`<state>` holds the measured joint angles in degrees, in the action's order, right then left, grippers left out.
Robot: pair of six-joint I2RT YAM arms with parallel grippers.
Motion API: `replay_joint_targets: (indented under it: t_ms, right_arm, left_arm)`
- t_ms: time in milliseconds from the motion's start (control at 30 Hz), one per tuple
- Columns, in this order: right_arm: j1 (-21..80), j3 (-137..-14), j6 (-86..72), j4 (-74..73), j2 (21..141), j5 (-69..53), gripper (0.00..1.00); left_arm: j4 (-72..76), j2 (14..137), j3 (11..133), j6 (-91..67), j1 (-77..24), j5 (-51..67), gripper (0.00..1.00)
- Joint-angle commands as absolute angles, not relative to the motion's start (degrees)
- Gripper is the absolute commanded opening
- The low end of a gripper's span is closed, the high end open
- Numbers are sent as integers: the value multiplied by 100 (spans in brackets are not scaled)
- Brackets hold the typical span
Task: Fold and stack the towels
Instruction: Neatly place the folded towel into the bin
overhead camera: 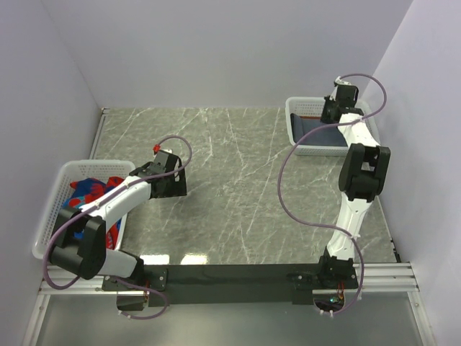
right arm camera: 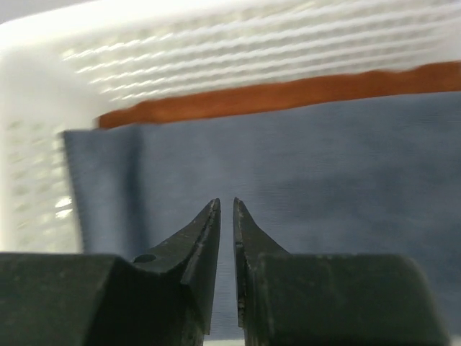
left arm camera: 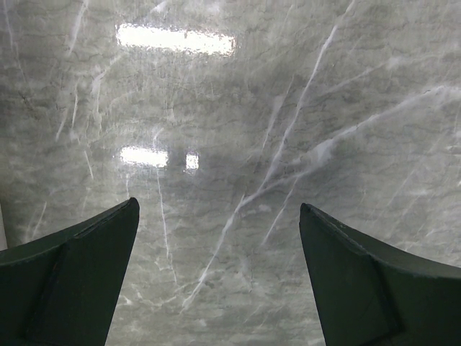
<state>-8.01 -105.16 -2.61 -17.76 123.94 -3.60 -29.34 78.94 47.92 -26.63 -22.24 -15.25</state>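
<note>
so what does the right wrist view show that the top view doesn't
Right wrist only: the right gripper up close, its fingers almost together at the slate-blue towel. Top only: the left gripper over the bare table, and the left basket holding red and blue patterned towels. Both: the slate-blue towel lying in the white right basket.

Glossy stone-look table (left arm camera: 288,86), matt cloth towel (right arm camera: 324,166)

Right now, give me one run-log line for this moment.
left fingers: open over table | right fingers: nearly closed above slate-blue towel in basket | grip: unclear
</note>
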Motion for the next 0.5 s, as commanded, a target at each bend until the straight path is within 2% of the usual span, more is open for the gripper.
replay_joint_targets:
  t_ms: [0,100,467]
  right_arm:
    - [-738,-10924,-747,-1924,12691,-1309,18]
    - [-703,-11004,-808,-1916,12858,-1625,12]
    - [-422,-11048,-774,-1916,13140,-2214,11]
  left_arm:
    - [-2777,7690,5001,-2602,-2206,-1468,98]
    - [-2795,7638,5001,-2602,-2206,-1468,98]
    - [-2777,7559,4992,-2593,-2206,-1424,98]
